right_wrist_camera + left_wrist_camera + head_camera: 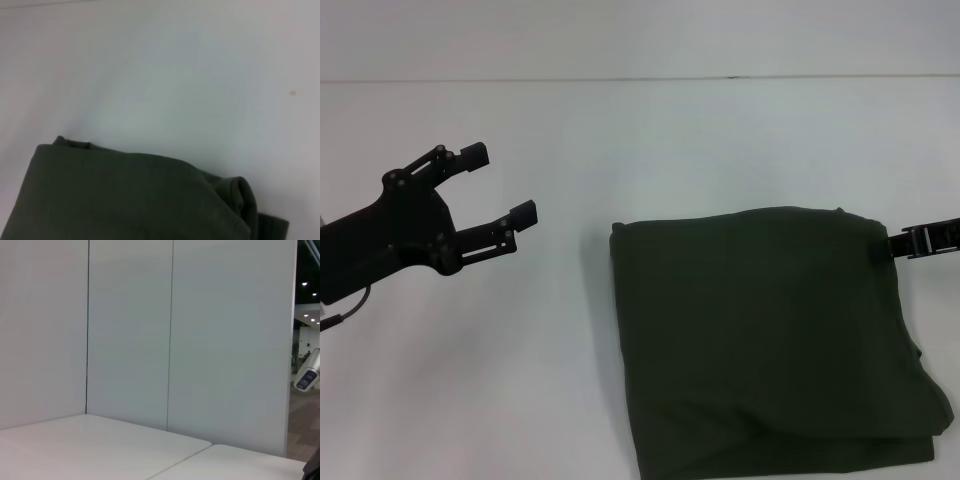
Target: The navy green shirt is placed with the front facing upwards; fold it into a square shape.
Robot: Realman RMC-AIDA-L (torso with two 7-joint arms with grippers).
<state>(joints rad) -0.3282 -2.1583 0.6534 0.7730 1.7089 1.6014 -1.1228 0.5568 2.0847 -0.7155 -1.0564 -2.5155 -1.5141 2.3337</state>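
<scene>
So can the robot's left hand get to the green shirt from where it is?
Probably yes. The left hand hangs open above bare table, with nothing between it and the near edge of the folded shirt. The right hand is at the shirt's far corner.

Shirt folded, lying on the surface, lower right of the head frame. Left gripper mid-left, well apart from the shirt. Right gripper at the right edge, touching the shirt's upper-right corner.
</scene>
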